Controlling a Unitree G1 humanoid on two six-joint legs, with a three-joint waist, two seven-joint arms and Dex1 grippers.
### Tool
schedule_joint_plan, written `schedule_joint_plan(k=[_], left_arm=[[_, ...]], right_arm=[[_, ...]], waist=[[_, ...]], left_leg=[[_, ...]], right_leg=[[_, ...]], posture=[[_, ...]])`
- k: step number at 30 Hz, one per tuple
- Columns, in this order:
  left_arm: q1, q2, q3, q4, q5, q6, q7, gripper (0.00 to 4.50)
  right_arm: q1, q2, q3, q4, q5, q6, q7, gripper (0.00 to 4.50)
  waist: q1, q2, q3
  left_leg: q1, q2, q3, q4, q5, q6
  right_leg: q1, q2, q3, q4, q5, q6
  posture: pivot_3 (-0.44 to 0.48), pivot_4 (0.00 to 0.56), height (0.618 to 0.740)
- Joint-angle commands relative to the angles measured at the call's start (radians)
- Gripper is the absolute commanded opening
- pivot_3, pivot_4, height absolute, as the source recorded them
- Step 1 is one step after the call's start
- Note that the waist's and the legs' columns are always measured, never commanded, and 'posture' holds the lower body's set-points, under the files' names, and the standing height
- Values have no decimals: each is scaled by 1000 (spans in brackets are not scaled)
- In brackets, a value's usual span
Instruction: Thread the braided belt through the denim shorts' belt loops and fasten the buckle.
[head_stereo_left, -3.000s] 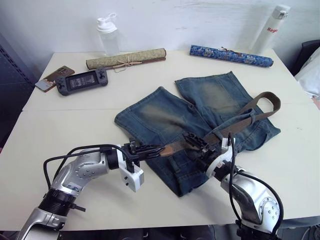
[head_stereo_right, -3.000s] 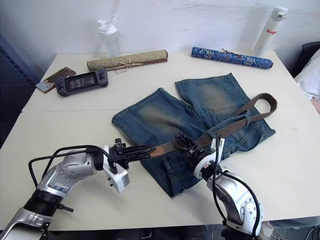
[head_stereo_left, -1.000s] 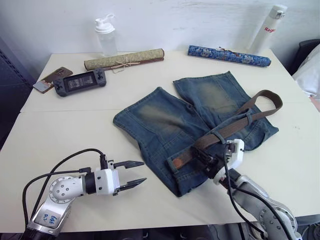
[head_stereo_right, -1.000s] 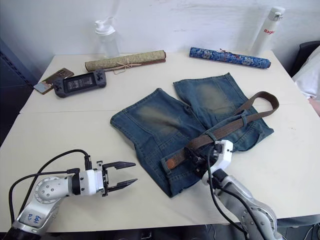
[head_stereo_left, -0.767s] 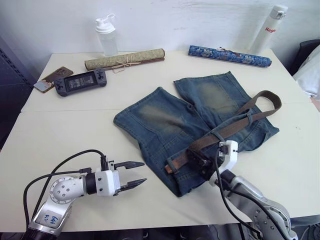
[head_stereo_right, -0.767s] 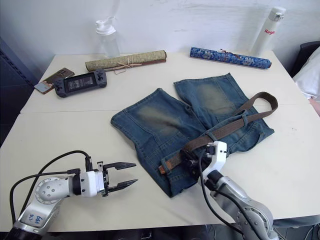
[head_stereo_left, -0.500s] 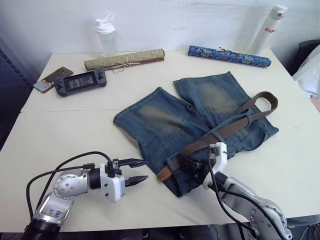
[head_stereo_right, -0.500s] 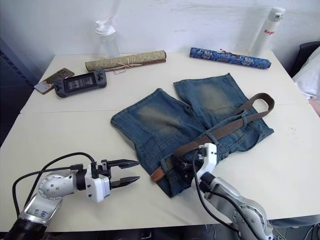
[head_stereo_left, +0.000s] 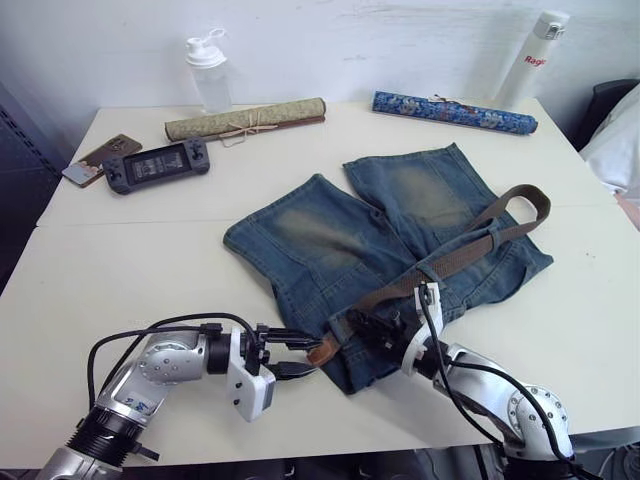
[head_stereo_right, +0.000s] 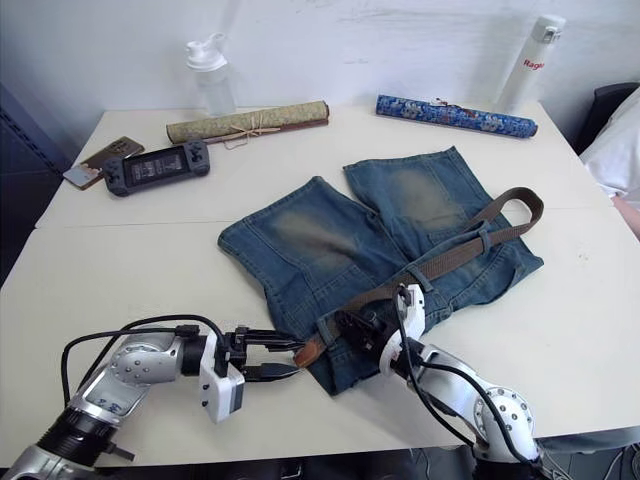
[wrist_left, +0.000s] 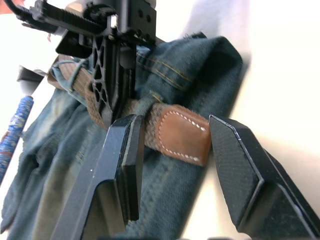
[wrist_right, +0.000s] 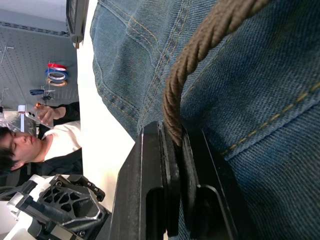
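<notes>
A pale cream surface (head_stereo_left: 120, 260) set against a white wall carries the work; a seated person appears far off in the right wrist view. The denim shorts (head_stereo_left: 380, 240) lie flat at centre frame, waistband toward the lower edge, their faded blue cloth marked by lighter worn patches and tan stitching. The braided belt (head_stereo_left: 455, 255), a narrow dark-brown woven strap, runs diagonally from a loop at right of centre down along the waistband to its tan leather tip (wrist_left: 182, 135), stitched in white and smooth against the coarse weave. The buckle cannot be made out.

The right tool (head_stereo_right: 355, 325) is closed on the belt just behind the tip; the right wrist view shows the strap pinched edge-on between its black fingers (wrist_right: 172, 190), probably so that the limp end is kept stiff and presented outward. The left tool (wrist_left: 172, 150), at lower centre of the eye views, stands partly open with one ribbed black pad on either side of the leather tip, grasping nothing; this placement suggests that it is set to take the tip. Whether the strap passes under any of the belt loops here cannot be told.

Along the far edge lie a clear bottle (head_stereo_left: 205, 70), a tan rolled mat (head_stereo_left: 245, 117), a blue patterned roll (head_stereo_left: 455, 111), a white flask (head_stereo_left: 535, 45), and at upper left a handheld console (head_stereo_left: 155, 163).
</notes>
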Motion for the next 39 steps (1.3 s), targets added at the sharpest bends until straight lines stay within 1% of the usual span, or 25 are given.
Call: schedule_joint_plan(k=[1, 6, 14, 17, 21, 23, 26, 31, 38, 39], left_arm=[[-3, 29, -5, 2, -27, -11, -14, 2305], [12, 38, 7, 37, -11, -37, 5, 2305], [5, 18, 0, 109, 96, -126, 73, 2305], [-4, -1, 2, 132, 137, -152, 114, 2305], [-23, -52, 22, 154, 182, -188, 199, 2305], [-28, -62, 33, 154, 211, -205, 237, 2305], [-32, -69, 39, 153, 210, -207, 274, 2305], [-35, -59, 35, 146, 216, -191, 294, 2305], [-33, -46, 13, 125, 155, -204, 290, 2305], [-36, -44, 12, 124, 151, -212, 291, 2069]], right_arm=[[11, 5, 24, 14, 29, 6, -10, 0], [6, 11, 27, 14, 33, 0, -17, 0], [-4, 27, 28, 12, 55, -24, -33, 0], [-8, 28, 28, 7, 67, -30, -42, 0], [-7, 27, 32, 3, 74, -36, -49, 0], [-5, 27, 37, 1, 74, -40, -52, 0], [1, 28, 42, -2, 70, -42, -51, 0], [-2, 29, 43, 1, 71, -43, -51, 0], [-4, 31, 49, 10, 55, -38, -41, 0], [-5, 30, 49, 12, 52, -36, -40, 0]], waist=[[0, 0, 0], [-1, 0, 0], [-1, 0, 0], [0, 0, 0], [3, 0, 0], [1, 0, 0], [0, 0, 0], [2, 0, 0], [1, 0, 0], [1, 0, 0]], left_leg=[[0, 0, 0, 0, 0, 0], [0, 0, 0, 0, 0, 0], [0, 0, 0, 0, -1, 2], [0, 0, 0, 0, -1, 2], [0, 0, 0, 0, -1, 2], [0, 0, 0, 0, -1, 2], [0, 0, 0, 0, -1, 2], [0, 0, 0, 0, -1, 2], [0, 0, 0, 0, -1, 2], [0, 0, 0, 0, -1, 2]], right_leg=[[0, 0, 0, 0, 0, 0], [0, 0, 0, 0, 0, 0], [0, 0, 0, 0, 0, 0], [0, 0, 0, 0, 0, 0], [0, 0, 0, 0, 0, 0], [0, 0, 0, 0, 0, 0], [0, 0, 0, 0, 0, 0], [0, 0, 0, 0, 0, 0], [0, 0, 0, 0, 0, 0], [0, 0, 0, 0, 0, 0]], posture=[[0, 150, 717], [0, 150, 717], [0, 150, 717], [0, 150, 717], [0, 150, 717], [0, 150, 717], [0, 150, 717], [0, 150, 717], [0, 150, 717], [0, 150, 717]])
